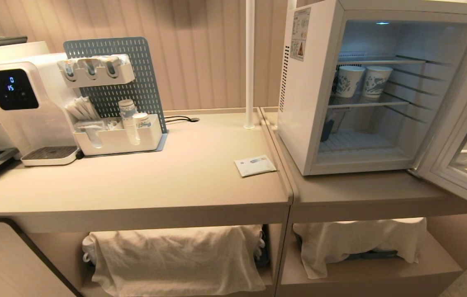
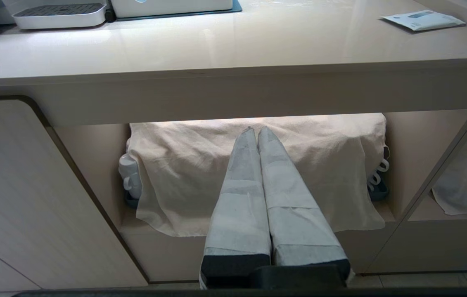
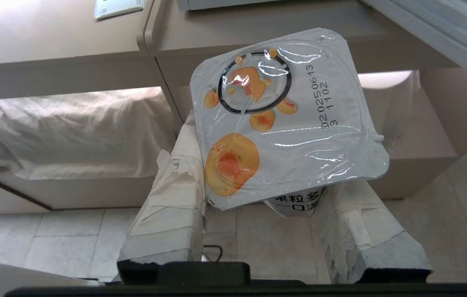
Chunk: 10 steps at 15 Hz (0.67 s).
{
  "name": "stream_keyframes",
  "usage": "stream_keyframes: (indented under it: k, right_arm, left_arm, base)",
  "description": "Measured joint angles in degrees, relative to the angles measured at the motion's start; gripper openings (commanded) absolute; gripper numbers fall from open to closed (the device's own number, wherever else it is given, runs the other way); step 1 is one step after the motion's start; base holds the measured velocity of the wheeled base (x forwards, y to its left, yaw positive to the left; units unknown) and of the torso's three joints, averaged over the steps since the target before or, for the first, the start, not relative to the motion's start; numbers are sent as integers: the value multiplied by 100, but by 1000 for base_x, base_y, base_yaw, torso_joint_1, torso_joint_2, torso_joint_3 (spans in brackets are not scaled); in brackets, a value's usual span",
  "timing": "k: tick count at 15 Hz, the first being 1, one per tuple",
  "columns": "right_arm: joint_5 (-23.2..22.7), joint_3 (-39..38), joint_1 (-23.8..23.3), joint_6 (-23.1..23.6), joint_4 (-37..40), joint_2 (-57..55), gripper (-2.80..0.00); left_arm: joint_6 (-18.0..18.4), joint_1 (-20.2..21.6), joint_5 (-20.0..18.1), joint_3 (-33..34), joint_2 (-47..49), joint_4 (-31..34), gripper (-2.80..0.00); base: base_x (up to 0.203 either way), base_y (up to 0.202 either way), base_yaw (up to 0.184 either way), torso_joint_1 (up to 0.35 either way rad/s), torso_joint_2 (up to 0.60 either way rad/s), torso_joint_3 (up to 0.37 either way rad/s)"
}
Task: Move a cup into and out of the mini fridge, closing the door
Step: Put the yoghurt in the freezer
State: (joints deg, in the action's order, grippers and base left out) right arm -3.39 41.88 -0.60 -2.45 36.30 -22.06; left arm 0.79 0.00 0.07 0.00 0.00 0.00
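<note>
Right gripper (image 3: pixel 258 194): taped fingers (image 3: pixel 171 206) partly apart and clamped either side of the cup (image 3: pixel 283 119), which sits tilted between them, its square foil lid with orange fruit marks facing the wrist camera. Only a sliver of the cup's body, with dark print, shows below the lid. Held low, in front of the open shelves under the worktop (image 3: pixel 72 53), above tiled floor.

Left gripper (image 2: pixel 257 132): fingers pressed together, holding nothing, pointing at a cloth-draped shelf (image 2: pixel 258 177) beneath the worktop. Looks parked.

Mini fridge (image 1: pixel 299 103) stands on the right-hand worktop, door (image 1: pixel 460 136) swung wide to the right. Two tall patterned paper cups (image 1: pixel 363 80) sit on the middle wire shelf; bottom shelf looks mostly free.

Step in hand, as judged: carrying the cup toward the fridge, the "in" half of the job. Next move calls for lifting the cup to shelf level, passing it through the opening without clipping the frame or the open door, and setting it level on a wire shelf clear of the paper cups. The tilt in the grip wants correcting before release.

Hard to make out: neither arm shows in the head view, so the cup's place relative to the fridge is uncertain. A dark object at the fridge's lower left interior is unidentifiable. Door is cut off at the frame edge.
</note>
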Motion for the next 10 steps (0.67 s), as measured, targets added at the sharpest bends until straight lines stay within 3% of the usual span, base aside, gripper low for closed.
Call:
stream_keyframes:
  k: [6, 10]
  right_arm:
    - [-103, 730, -13, -379, -434, -2363, -280]
    - [-332, 765, -13, -398, -1310, -3700, -280]
  left_arm:
    - [0, 0, 0, 0, 0, 0, -280]
    - [-2, 0, 0, 0, 0, 0, -280]
  base:
    - [0, 0, 0, 0, 0, 0]
    - [0, 0, 0, 0, 0, 0]
